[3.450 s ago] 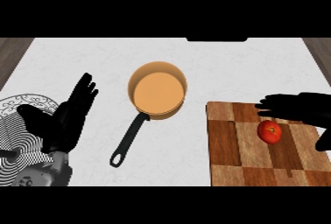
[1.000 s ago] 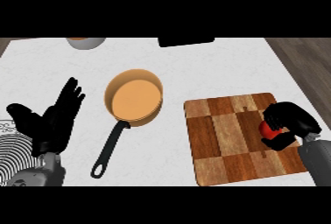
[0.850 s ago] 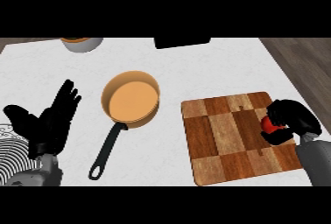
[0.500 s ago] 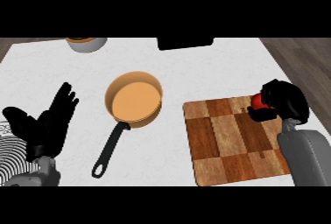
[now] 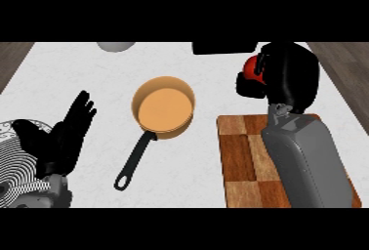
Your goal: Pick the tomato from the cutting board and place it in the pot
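Lifting clear of the cutting board (image 5: 245, 161), my right hand (image 5: 288, 73) now grips the tomato (image 5: 252, 68) above the tabletop (image 5: 93, 73), right of the pot (image 5: 166, 105), while my left hand (image 5: 61, 136) rests open.

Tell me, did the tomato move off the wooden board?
Yes. The tomato has left the cutting board; the right hand holds it past the board's far edge, to the right of the pot.

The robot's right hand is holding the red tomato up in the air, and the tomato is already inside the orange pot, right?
Not quite. In the head view the right hand does hold the tomato up, but it is off to the right of the pot, not inside it.
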